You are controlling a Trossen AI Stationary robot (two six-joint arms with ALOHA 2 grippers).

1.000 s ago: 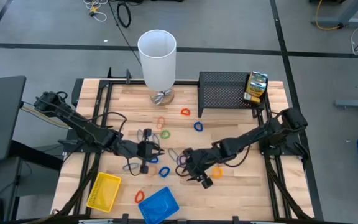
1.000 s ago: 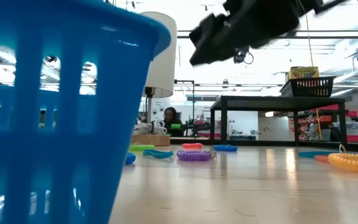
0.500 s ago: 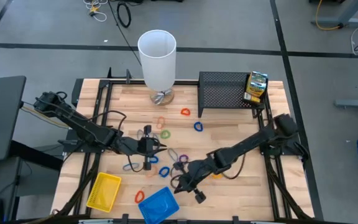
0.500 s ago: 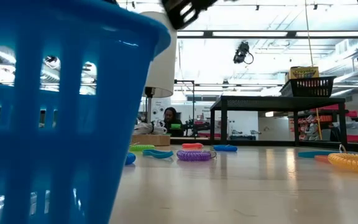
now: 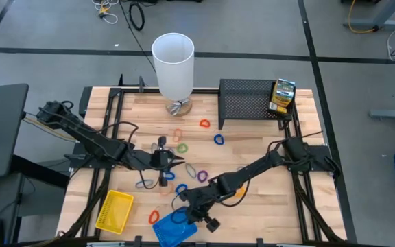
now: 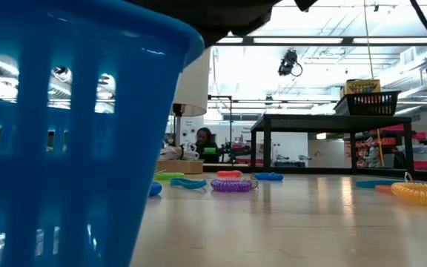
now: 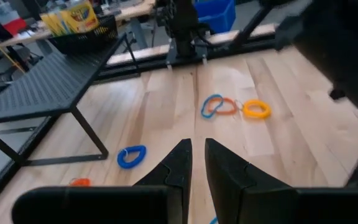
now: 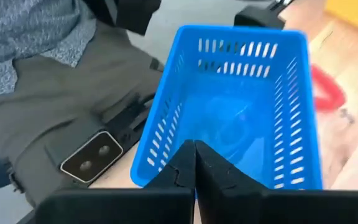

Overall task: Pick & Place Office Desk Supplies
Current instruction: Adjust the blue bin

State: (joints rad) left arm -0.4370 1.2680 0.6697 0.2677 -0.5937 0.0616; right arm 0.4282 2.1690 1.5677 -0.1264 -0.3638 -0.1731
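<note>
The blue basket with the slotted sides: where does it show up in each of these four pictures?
High view: blue tray at the table's near edge, under the right gripper.
Low view: its slotted wall fills the left half, close up.
Left wrist view: not in it.
Right wrist view: seen from above, just past the shut fingers.
Shared landmark: the red loop lying beside the tray in the high and right wrist views.

Both arms are dark, nearly black, built of slim jointed links with thicker housings at the joints. Black cables loop loosely along the left arm [image 5: 91, 140] and trail beside the right arm [image 5: 266, 165]. The left gripper [image 7: 196, 163] ends in two tapering, wedge-shaped black fingers with matte faces. The right gripper [image 8: 194, 163] has the same pair, with stepped notches on their outer edges.
</note>
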